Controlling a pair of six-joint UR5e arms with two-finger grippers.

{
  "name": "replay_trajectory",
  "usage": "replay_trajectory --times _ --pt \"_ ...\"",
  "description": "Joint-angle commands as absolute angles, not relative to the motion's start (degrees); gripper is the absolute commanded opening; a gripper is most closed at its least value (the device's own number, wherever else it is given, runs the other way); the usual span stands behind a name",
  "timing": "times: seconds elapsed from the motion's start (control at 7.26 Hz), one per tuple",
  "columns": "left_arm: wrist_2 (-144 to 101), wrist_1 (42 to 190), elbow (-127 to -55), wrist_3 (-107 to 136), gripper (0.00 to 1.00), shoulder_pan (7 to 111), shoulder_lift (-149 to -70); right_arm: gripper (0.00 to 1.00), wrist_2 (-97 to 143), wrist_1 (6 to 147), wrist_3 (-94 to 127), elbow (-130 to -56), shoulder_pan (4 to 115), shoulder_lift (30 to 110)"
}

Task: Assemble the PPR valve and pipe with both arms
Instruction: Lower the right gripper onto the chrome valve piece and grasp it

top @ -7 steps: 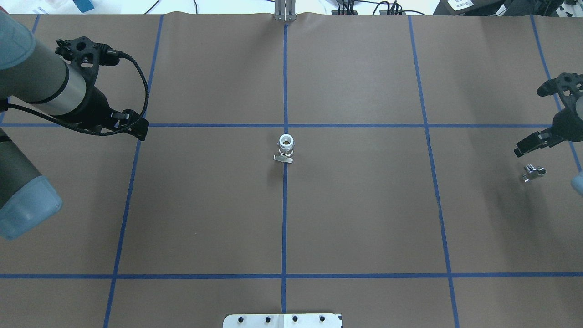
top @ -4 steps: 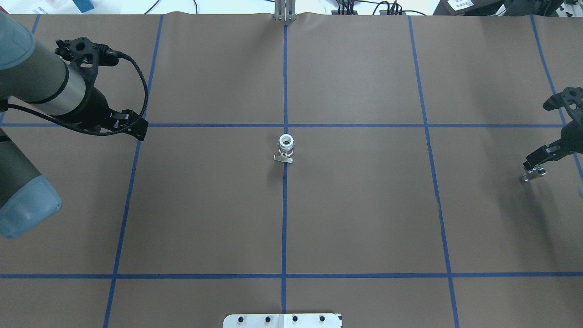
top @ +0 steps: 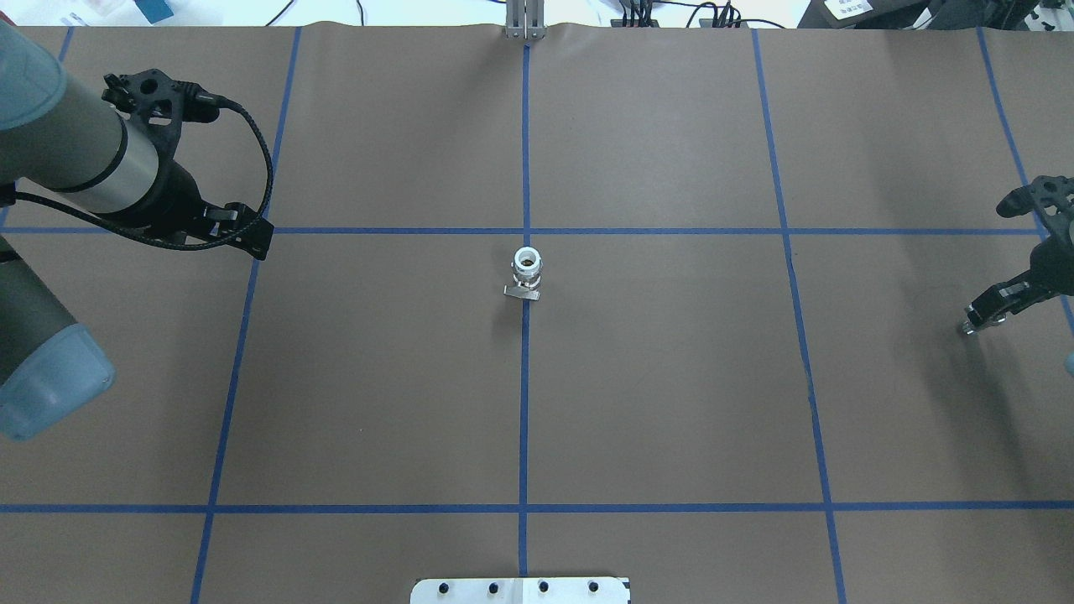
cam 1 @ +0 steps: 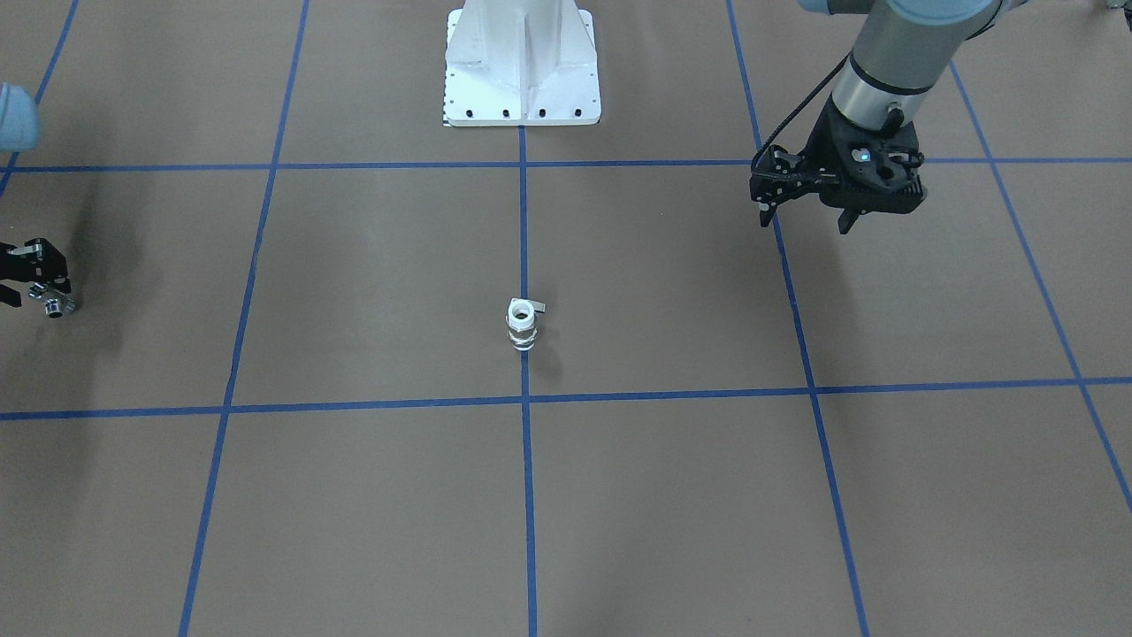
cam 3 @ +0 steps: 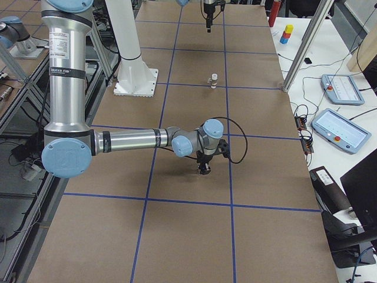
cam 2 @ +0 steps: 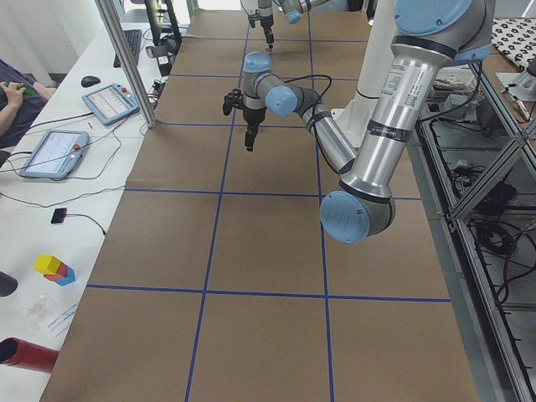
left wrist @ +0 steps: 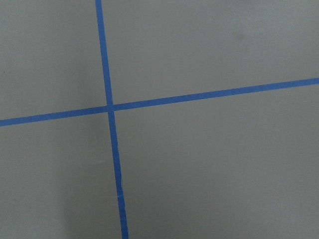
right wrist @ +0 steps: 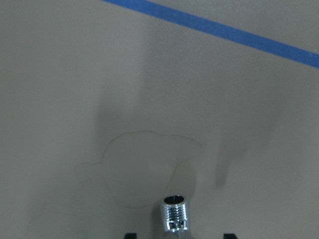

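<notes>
Right gripper (top: 983, 312) hangs open astride the pipe (right wrist: 174, 215) at the right edge, so we should centre, sink lower and close squarely; the valve (top: 526, 273) stands centre, left gripper (cam 1: 803, 221) open, empty.

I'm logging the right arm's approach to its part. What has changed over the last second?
The right tool moved toward the robot's side of the table, from just beyond the pipe to astride it. Its fingers stand apart on either side of the pipe, which is not yet gripped. The pipe itself, the PPR valve and the left tool stayed put.
</notes>
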State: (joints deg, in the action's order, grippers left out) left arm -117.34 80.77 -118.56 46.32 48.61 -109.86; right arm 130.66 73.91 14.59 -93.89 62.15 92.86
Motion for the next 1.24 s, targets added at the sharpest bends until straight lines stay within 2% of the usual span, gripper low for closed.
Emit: replay_trajectory --times 0.0,0.28,0.83,1.1 --pt "-117.33 80.77 -118.48 46.32 0.99 48.60 -109.86 0.65 130.69 73.66 14.59 -93.08 61.70 92.90" --pt "-117.33 80.86 -118.48 46.32 0.99 48.60 -109.86 0.62 130.69 73.74 14.59 -92.90 61.61 92.90" --pt "-117.33 80.86 -118.39 46.32 0.99 48.60 -109.78 0.24 130.69 73.39 14.59 -92.90 61.61 92.81" --pt "-117.42 80.86 -118.48 46.32 0.99 48.60 -109.69 0.00 130.78 73.21 14.59 -93.60 61.70 92.72"
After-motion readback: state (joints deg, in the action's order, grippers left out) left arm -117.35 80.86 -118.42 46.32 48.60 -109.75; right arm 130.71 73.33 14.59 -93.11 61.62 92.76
